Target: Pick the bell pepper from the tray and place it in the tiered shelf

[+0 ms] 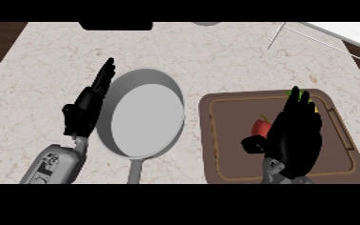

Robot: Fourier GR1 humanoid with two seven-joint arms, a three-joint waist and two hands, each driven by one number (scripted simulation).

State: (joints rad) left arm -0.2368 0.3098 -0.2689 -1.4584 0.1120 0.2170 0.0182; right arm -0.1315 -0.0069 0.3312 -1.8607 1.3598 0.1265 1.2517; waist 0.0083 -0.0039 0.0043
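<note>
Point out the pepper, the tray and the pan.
Pepper (261, 127): head view, its visible red side.
Tray (235, 158): head view, bare floor near its front left corner.
Pan (146, 117): head view, middle of its bare floor.

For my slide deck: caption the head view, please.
Right robot hand open over the red pepper on the tray; left robot hand rests beside a pan.

Grey frying pan (144, 114) on the speckled marble counter (211, 57), handle toward the near edge
</note>
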